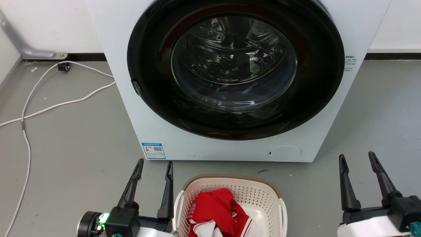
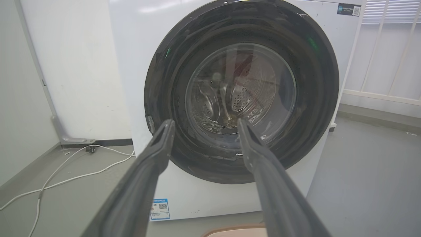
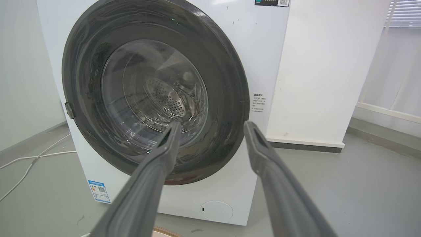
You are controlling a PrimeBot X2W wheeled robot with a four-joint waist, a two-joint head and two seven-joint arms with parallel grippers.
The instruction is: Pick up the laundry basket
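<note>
The basket (image 1: 260, 197) is sitting on the gray floor (image 1: 65, 158), near the robot and just in front of the washer (image 1: 138, 108). It is cream plastic with round corners. Little holes are dotting its walls. A brown woven-look rim is running around the top, and white handles are sticking out at the sides. A red and white cloth (image 1: 210, 207) is lying bunched up inside.

The left gripper (image 1: 155, 162) is hovering just beside the basket's left side. Its two long dark fingers are pointing at the washer and standing spread apart, with nothing between them. The right gripper (image 1: 357, 155) is hovering well to the right of the basket, its fingers spread wide too.

The washer is a big white box with a round black door (image 1: 329, 82) and shiny clear glass. A metal drum with holes is showing through it. The floor is looking smooth. A white cord (image 1: 49, 107) is lying in loops at the far left, by the white wall.
</note>
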